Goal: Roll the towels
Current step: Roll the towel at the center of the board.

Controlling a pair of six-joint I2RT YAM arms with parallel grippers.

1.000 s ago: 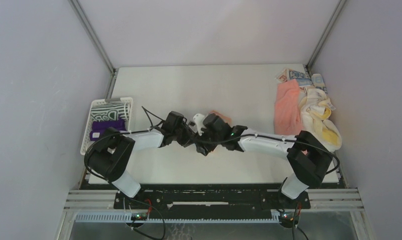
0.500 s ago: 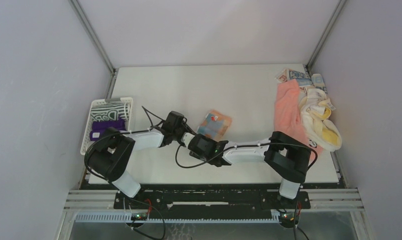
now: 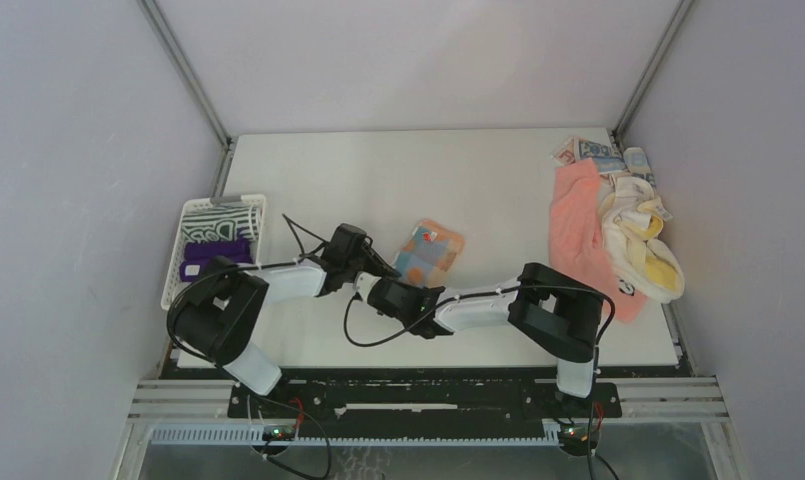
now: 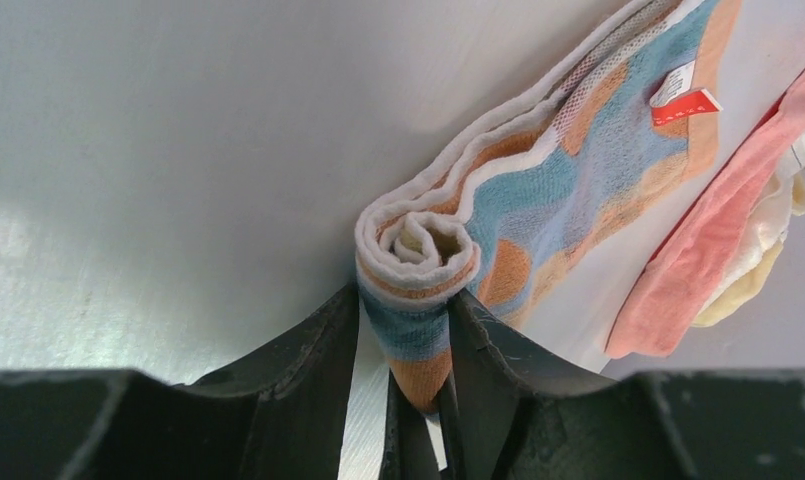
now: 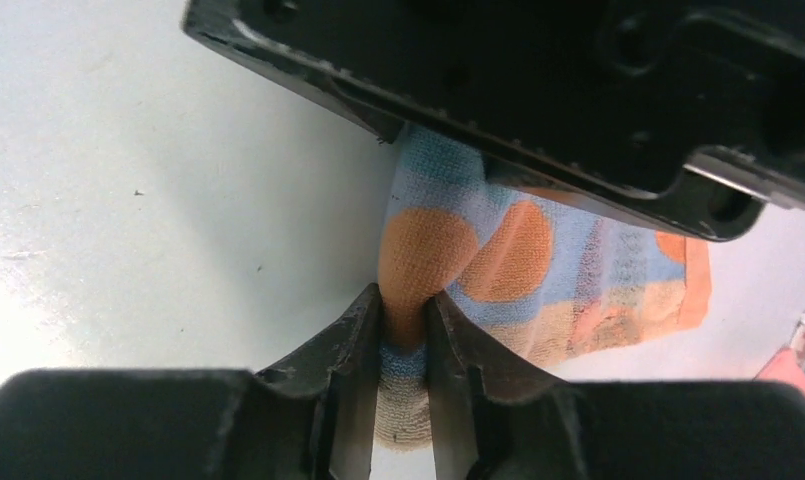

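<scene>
A light-blue towel with orange patches [image 3: 430,248] lies mid-table, its near end rolled into a tight coil [image 4: 418,245]. My left gripper [image 3: 380,270] [image 4: 406,300] is part open around that coil from the left end. My right gripper [image 3: 391,287] [image 5: 405,305] comes from the near side. It is shut on the rolled edge of the same towel [image 5: 538,250], just under the left gripper's body [image 5: 578,80]. The unrolled part stretches away to the far right, a red tag [image 4: 683,95] on it.
Loose towels are piled at the right edge: salmon-pink [image 3: 578,215], cream-yellow [image 3: 643,245], blue-printed [image 3: 598,152]. A white slotted basket [image 3: 175,275] at the left edge holds a striped roll [image 3: 218,217] and a purple roll [image 3: 213,255].
My right arm swung from over the towel down to its near end, and its jaws closed on the rolled edge. The towel now shows uncovered from above. The left gripper barely moved.
</scene>
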